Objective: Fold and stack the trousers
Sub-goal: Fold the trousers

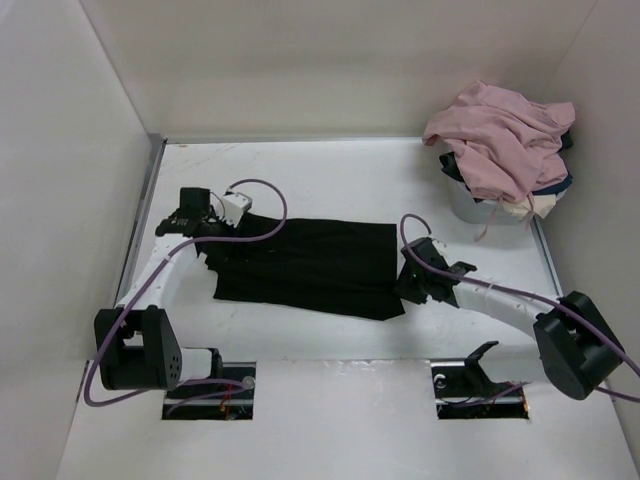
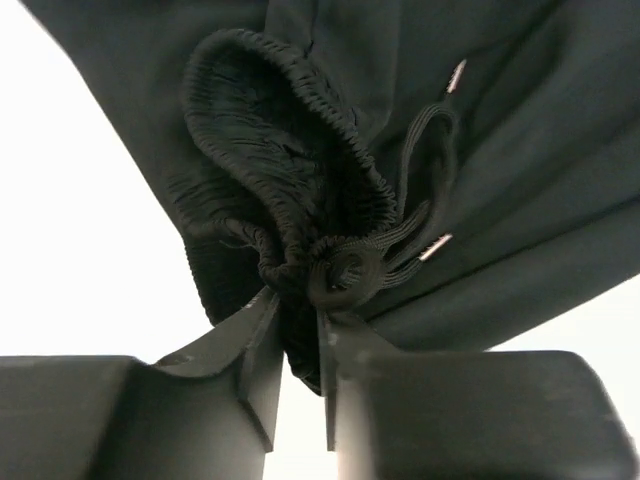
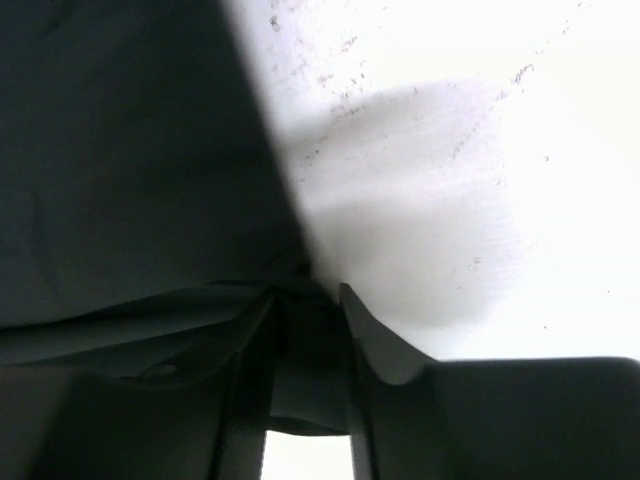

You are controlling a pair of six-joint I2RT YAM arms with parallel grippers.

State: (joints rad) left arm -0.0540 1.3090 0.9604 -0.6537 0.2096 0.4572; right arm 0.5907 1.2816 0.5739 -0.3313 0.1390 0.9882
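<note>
1. One pair of black trousers (image 1: 310, 265) lies flat on the white worktop (image 1: 330, 180), roughly in the middle, between the two arms.
2. Its long axis runs left to right across the worktop, with the right end a little nearer the arm bases than the left end.
3. The waistband (image 2: 270, 130) points to the left. It is gathered elastic, bunched into a ruffle, with one drawstring (image 2: 420, 140) whose two metal tips both show.
4. The left fingers (image 2: 262, 345) are nearly closed and pinch the bunched waistband between them at the trousers' left end.
5. The right fingers (image 3: 365, 330) are drawn close together on the cloth at the trousers' right end, near its front corner. Black cloth fills the narrow gap between them, and bare worktop lies just beside it.
6. In the far right corner, well apart from the trousers, stands one pale tub (image 1: 475, 208). One pink garment (image 1: 500, 140) is heaped over it, and some navy and cream cloth (image 1: 555, 190) shows under its right side.
</note>
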